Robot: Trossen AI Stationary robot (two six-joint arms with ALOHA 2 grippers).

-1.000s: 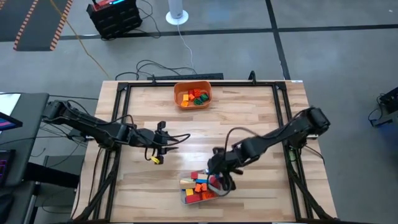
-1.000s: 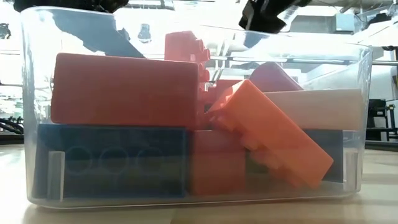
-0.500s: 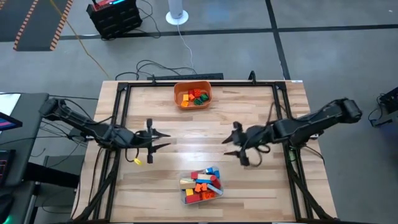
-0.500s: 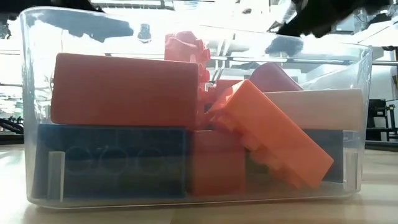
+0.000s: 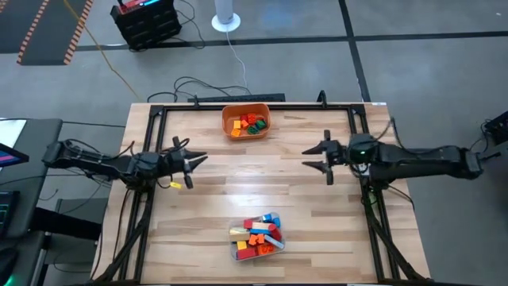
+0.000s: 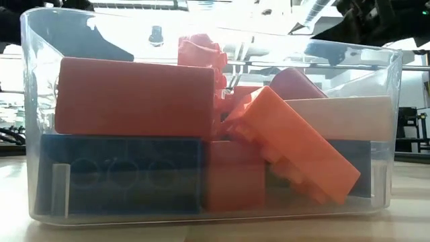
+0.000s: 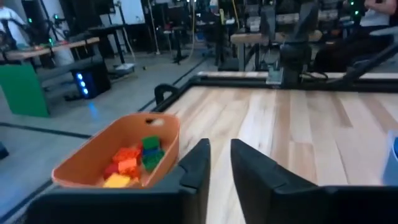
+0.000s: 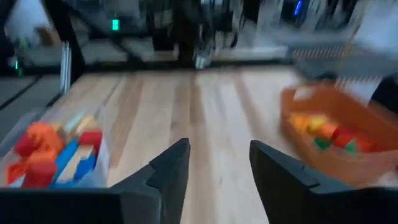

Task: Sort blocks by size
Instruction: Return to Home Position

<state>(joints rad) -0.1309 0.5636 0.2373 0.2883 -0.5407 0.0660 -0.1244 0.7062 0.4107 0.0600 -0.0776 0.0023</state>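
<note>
The blocks lie in two containers. A clear plastic tub (image 5: 255,238) near the table's front edge holds several red, orange, blue and tan blocks (image 6: 134,97). An orange bowl (image 5: 247,121) at the far edge holds several orange, red, green and yellow blocks (image 7: 134,160). My left gripper (image 5: 194,161) hovers level over the table's left half, its fingers (image 7: 196,165) narrowly open with nothing between them. My right gripper (image 5: 309,157) hovers over the right half, pointing toward the left, and is open and empty (image 8: 217,168). Neither is near a container.
A black metal frame (image 5: 151,119) runs along the table's far edge and both sides. Bare wood lies between the two grippers and between bowl and tub. In the low view the tub's wall (image 6: 27,134) fills the picture.
My right gripper has drawn back from above the tub toward the table's right and far side, tipping up from pointing down to nearly level. My left gripper has pulled back toward the left edge and a little toward the far side.
</note>
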